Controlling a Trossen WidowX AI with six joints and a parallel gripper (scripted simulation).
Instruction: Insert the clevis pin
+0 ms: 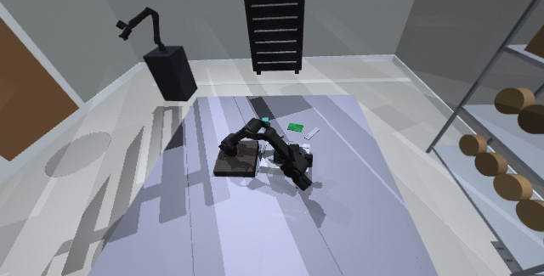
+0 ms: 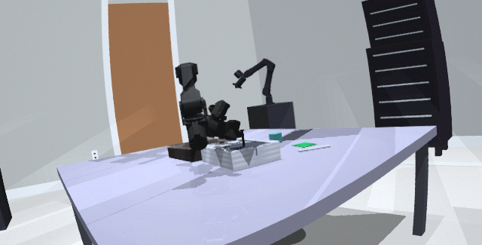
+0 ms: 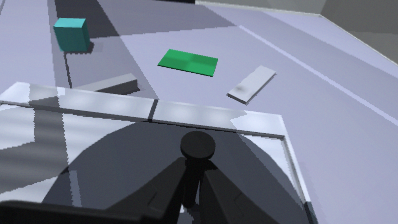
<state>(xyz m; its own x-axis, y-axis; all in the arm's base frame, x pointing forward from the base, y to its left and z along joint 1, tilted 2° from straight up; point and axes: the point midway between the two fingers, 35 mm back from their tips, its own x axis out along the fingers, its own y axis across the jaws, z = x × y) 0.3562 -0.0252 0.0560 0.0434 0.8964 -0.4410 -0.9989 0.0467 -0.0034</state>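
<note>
In the lower middle of the wrist view, your gripper (image 3: 193, 166) (image 2: 242, 133) has its fingers nearly together, pinching the pin (image 3: 197, 145) just below its round head. The pin stands over the dark disc, head up, shank running down between the fingers; you can't tell whether its tip is in the hole.

The tray's (image 3: 195, 114) (image 2: 257, 158) far rim crosses the frame just beyond the head, and its side rim slopes down at lower right. Past it on the table (image 3: 310, 150) (image 2: 158, 200) lie a green plate (image 3: 189, 62) (image 2: 305, 145) (image 1: 295, 127) at upper middle, a pale bar (image 3: 252, 85) (image 2: 314, 148) (image 1: 312, 133) to its right and a teal block (image 3: 72, 35) (image 2: 275, 136) (image 1: 265, 120) at upper left.

The disc (image 3: 120, 155) looks dark, wide and smooth, inside the rim.
</note>
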